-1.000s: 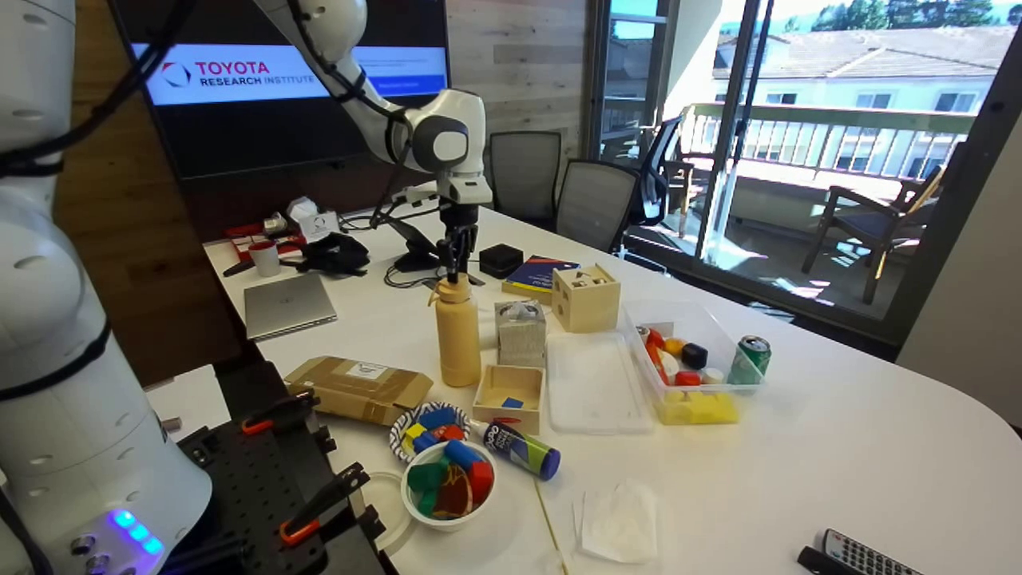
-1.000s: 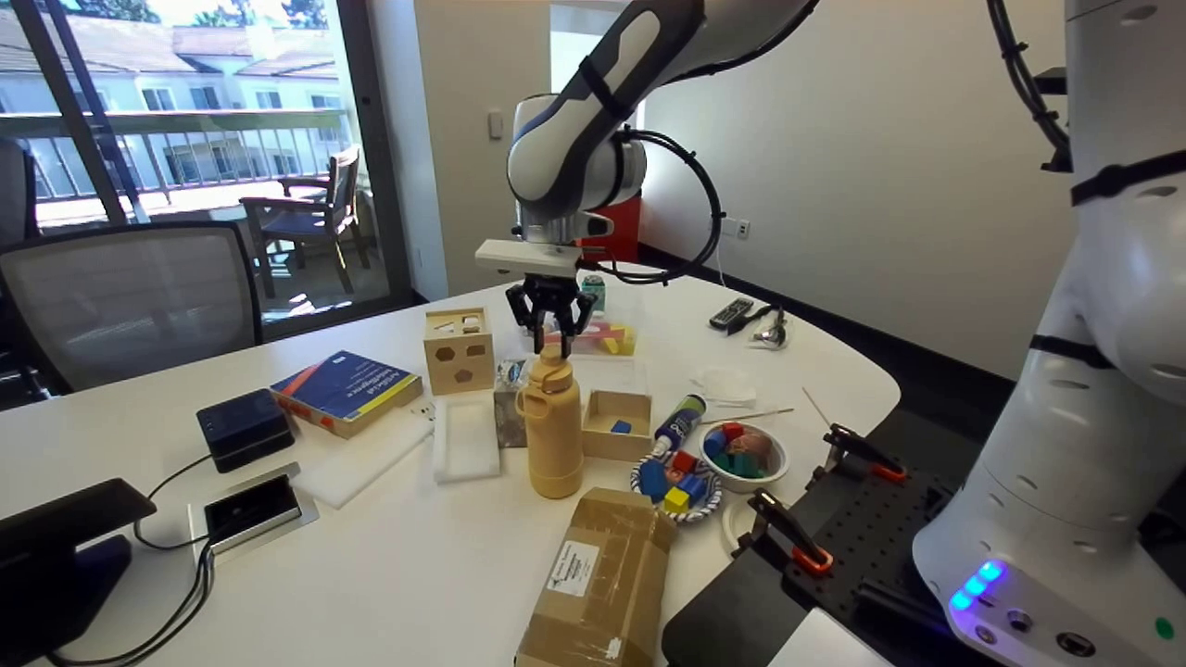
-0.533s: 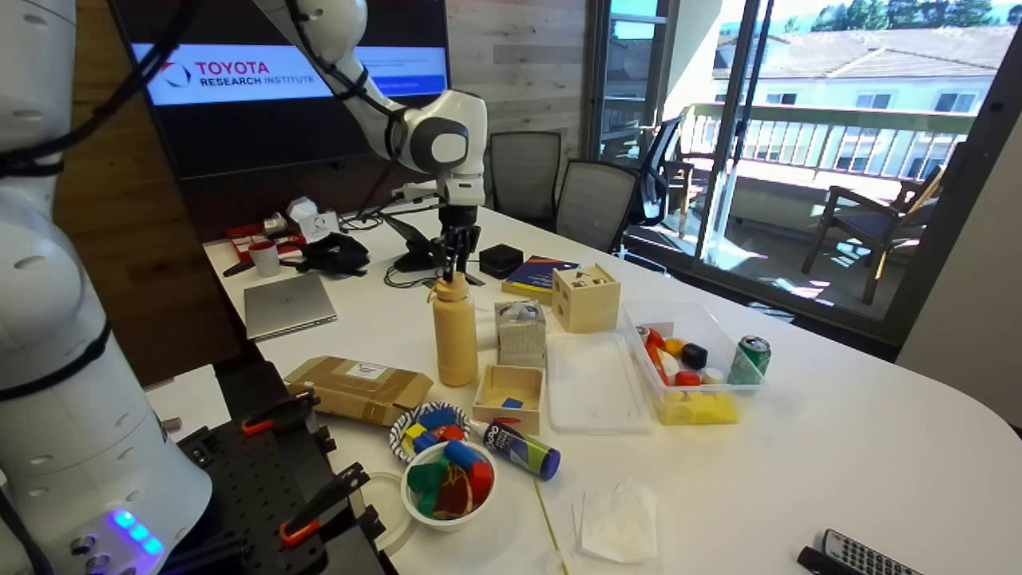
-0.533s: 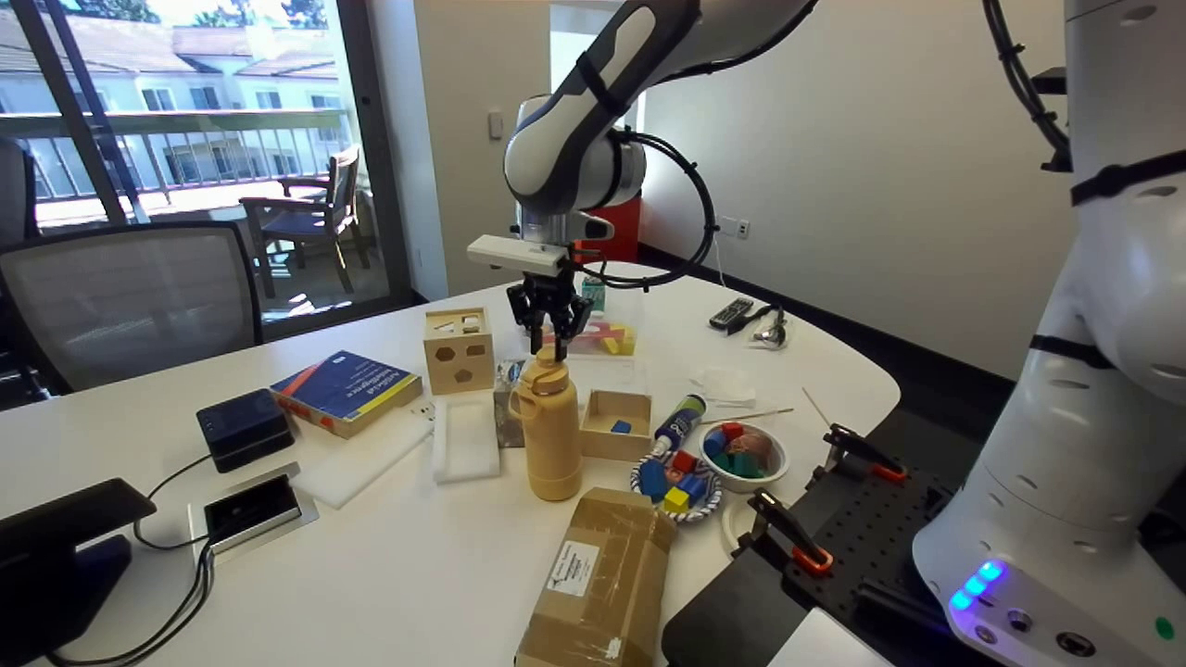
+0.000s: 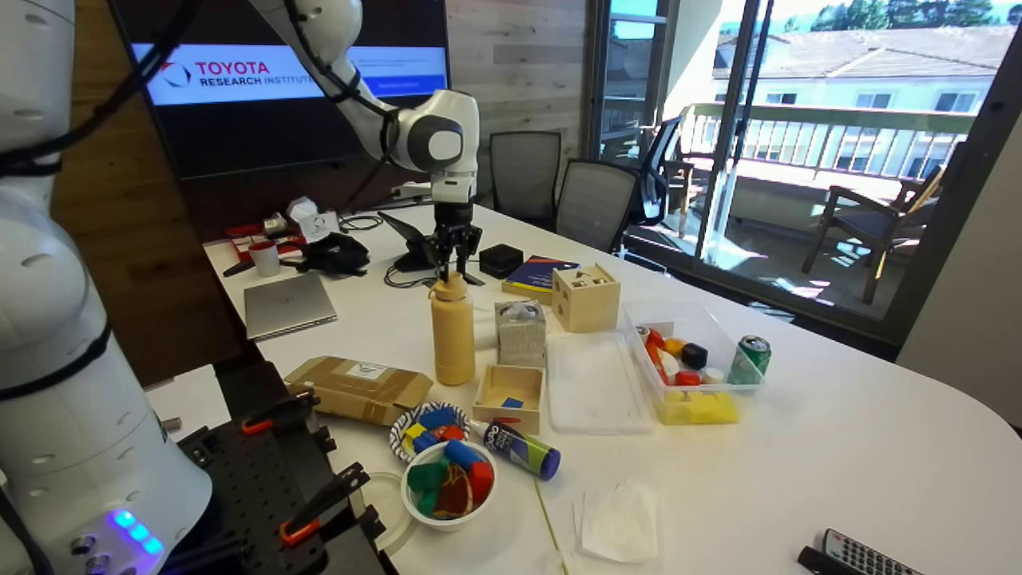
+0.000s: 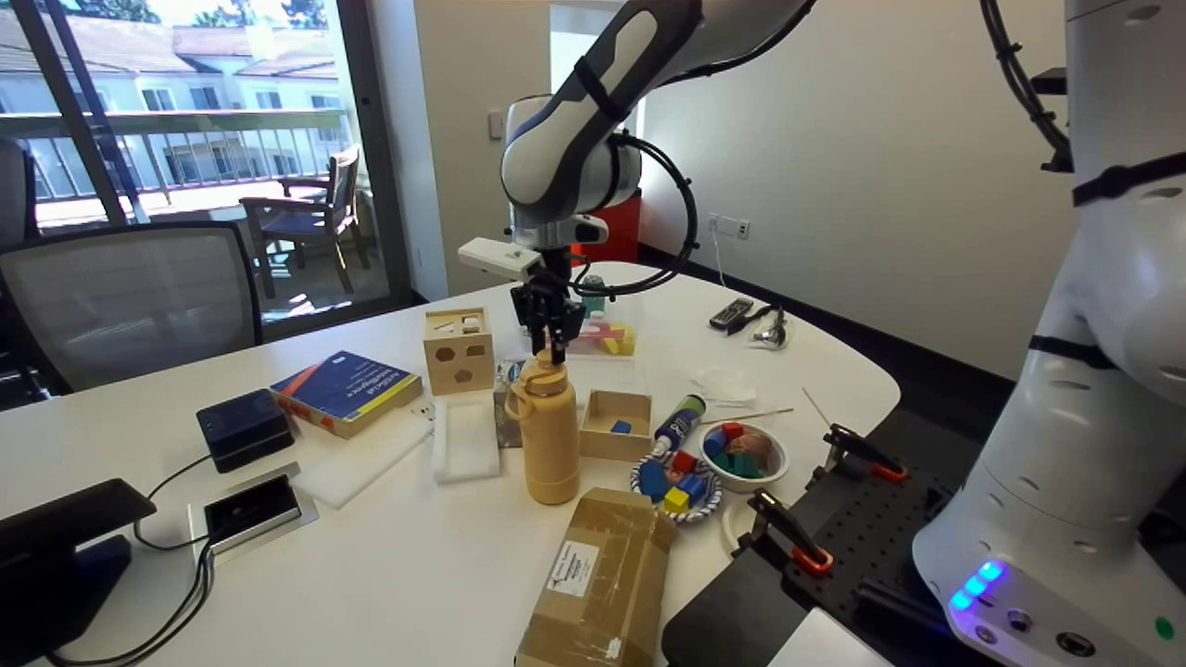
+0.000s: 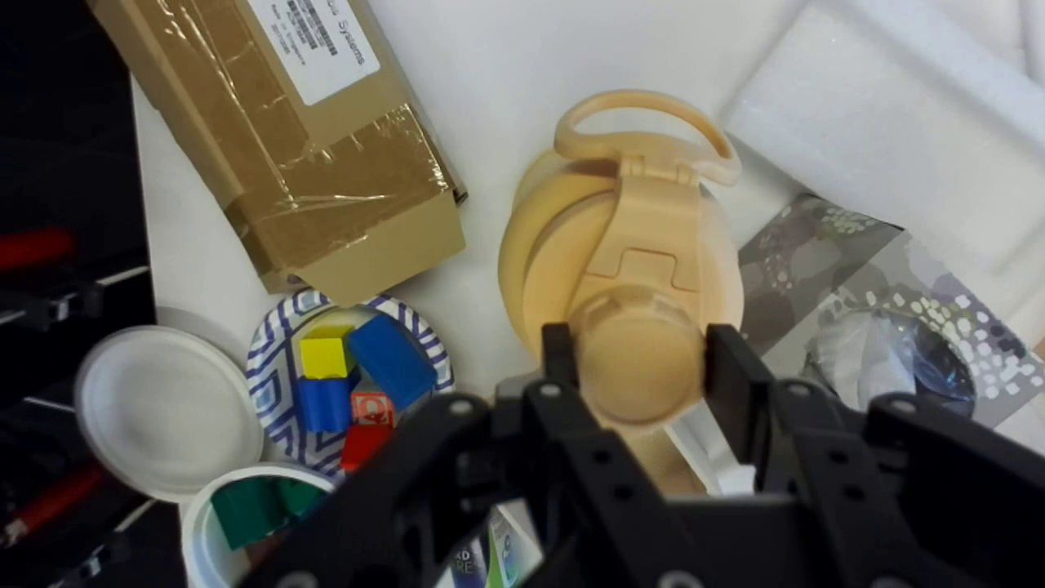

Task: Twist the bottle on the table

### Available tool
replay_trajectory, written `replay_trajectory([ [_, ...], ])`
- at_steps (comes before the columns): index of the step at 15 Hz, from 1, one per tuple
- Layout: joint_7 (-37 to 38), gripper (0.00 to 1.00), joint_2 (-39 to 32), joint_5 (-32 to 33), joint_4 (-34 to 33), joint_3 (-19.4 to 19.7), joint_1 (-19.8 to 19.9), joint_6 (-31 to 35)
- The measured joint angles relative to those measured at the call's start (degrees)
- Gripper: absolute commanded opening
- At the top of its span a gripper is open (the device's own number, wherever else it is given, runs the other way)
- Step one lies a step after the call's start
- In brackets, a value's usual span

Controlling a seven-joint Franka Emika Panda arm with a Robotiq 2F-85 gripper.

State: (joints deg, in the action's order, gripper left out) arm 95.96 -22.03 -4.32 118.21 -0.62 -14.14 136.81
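1. Wrist view and both exterior views give me the crowded white table (image 5: 798, 471). As my wrist sees it, the bottle (image 7: 522, 269) has a cardboard box (image 7: 286, 155) near at ten o'clock and a patterned box (image 7: 865, 282) just beside it at four.
2. In an exterior view, my arm (image 6: 565, 167) slants in from one o'clock, then bends so my gripper (image 6: 547, 352) points straight down toward six.
3. Tall, narrow and upright on that table, the bottle looks smooth and fairly stiff to me. Its fill is hidden, so I can't tell its weight; a sideways push could tip it or make it walk.
4. Its lid (image 7: 641, 216) carries a thin loop (image 7: 637, 100) at twelve o'clock; I judge that too flexible to hold.
5. My jaws pinch the small round cap (image 7: 641, 355), one fingertip (image 7: 560, 349) at nine o'clock, its partner at three. It's well centred but probably slippery: squeeze firmly, turn slowly.
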Motion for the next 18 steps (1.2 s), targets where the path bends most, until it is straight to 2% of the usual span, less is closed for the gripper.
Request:
replay_trajectory([
  [2, 4.5, 0.18, 0.0, 2.1, 0.0, 0.1, -0.5, -0.6],
  [3, 5.9, 0.66, 0.0, 2.5, 0.0, 0.0, -0.7, -0.8],
  [5, 7.7, 0.76, -0.1, 3.0, 0.0, 0.0, -0.9, -1.2],
  [8, 8.4, 0.98, -4.2, 3.0, 0.6, -0.2, -0.9, -0.3],
  [13, 8.8, 1.0, -5.3, 3.9, 0.1, -0.1, -1.7, 0.8],
  [18, 12.1, 1.0, -4.5, 7.7, 1.0, 0.5, -3.2, 0.9],
])
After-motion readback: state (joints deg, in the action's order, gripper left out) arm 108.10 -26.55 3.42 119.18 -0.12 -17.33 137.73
